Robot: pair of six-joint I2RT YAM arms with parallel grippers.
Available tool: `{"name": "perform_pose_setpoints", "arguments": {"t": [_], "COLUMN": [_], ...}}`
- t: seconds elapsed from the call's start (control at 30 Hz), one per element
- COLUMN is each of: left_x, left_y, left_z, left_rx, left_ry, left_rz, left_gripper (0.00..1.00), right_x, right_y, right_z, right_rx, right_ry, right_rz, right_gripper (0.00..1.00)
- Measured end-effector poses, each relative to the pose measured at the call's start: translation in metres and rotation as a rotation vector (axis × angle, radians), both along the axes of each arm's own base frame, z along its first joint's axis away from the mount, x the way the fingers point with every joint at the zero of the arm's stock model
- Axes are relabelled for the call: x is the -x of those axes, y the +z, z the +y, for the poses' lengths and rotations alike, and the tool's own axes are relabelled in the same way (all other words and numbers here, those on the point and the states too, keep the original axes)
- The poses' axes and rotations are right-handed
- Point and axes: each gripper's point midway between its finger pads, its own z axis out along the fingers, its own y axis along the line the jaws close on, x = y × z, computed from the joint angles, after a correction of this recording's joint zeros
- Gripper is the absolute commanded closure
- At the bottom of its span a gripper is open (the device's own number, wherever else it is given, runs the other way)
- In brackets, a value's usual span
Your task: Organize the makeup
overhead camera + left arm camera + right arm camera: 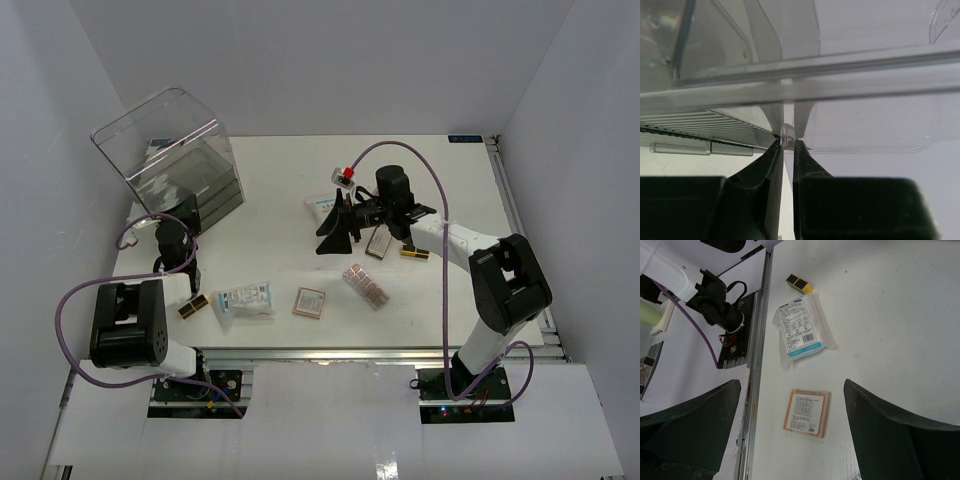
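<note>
My left gripper [787,142] has its black fingers pinched on a small clear knob [786,131] on the front of the big clear plastic box [172,162]. Several makeup items lie on the white table. These are a black-gold palette [193,306], a clear sachet [243,298], a pink square palette [308,301], a pink multi-pan strip [365,284] and a brown palette [378,244]. My right gripper [338,232] hangs open above the table. Between its spread fingers the right wrist view shows the pink palette [807,412], with the sachet [800,332] and black-gold palette [800,284] beyond.
A second sachet [325,205] and another black-gold piece [415,252] lie near the right arm. The clear box stands at the table's back left with drawers inside. The table's metal front edge [754,390] runs beside the pink palette.
</note>
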Motion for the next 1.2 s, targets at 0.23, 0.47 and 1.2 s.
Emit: {"name": "perform_pose_setpoints", "arguments": {"t": [0.23,0.47,1.2], "left_x": [0.004,0.029,0.080], "left_y": [0.000,0.024,0.062], "left_z": [-0.005,-0.020,-0.039], "left_rx": [0.030,0.034,0.017], "left_ry": [-0.035,-0.111,-0.201], "left_rz": [-0.016,-0.085,-0.181], "left_gripper": [1.00,1.00,1.00], "right_x": [0.000,-0.001,-0.093], "right_y": [0.001,0.004,0.078], "right_z": [-0.002,-0.001,0.129], "right_rx": [-0.007,-0.016,-0.164], "right_ry": [0.005,0.001,-0.072], "right_rz": [0.001,0.003,0.079], "right_gripper": [0.10,0.09,0.10]}}
